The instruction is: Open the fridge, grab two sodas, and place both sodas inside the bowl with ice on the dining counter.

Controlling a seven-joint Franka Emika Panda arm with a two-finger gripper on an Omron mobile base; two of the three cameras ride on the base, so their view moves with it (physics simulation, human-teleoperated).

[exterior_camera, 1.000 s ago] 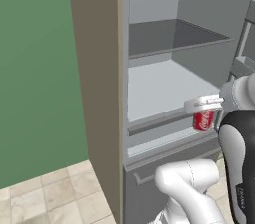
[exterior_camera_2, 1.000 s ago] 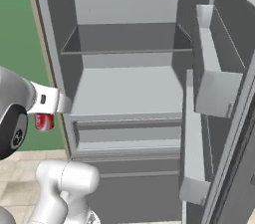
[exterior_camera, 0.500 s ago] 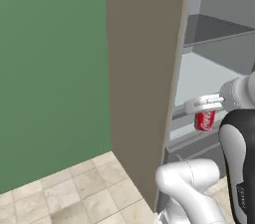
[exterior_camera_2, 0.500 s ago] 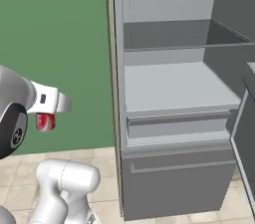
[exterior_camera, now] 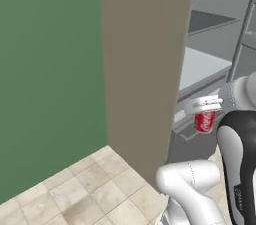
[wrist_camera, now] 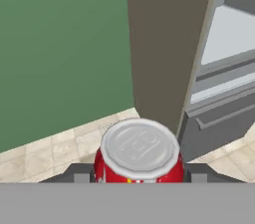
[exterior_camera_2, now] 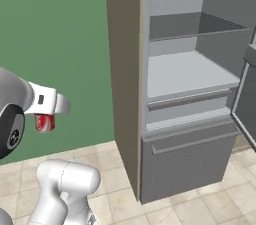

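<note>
Jaws: While the base swings away from the fridge, the gripper holds the red can clamped between its dark fingers, one on each side, silver lid up toward the hand camera.

Can: upright in the grip at the wrist, seen low right in the left base view and at the left edge in the right base view, hanging over the tiled floor, touching no shelf.

Fridge: door open, pale shelves bare, lower drawer shut; its brown-grey side wall now stands between green wall and interior.

Change: over the last second both base views have slid sideways, the fridge drifting toward the right and the green wall taking the left. That is the cameras turning with the base, not the fridge moving; the can sits in the grip as it did.

Meaning: one soda appears to be out and on its way; the carry to the bowl on the dining counter is probably under way. The second soda, the bottle, would still need fetching, so roughly the first half remains unfinished.
</note>
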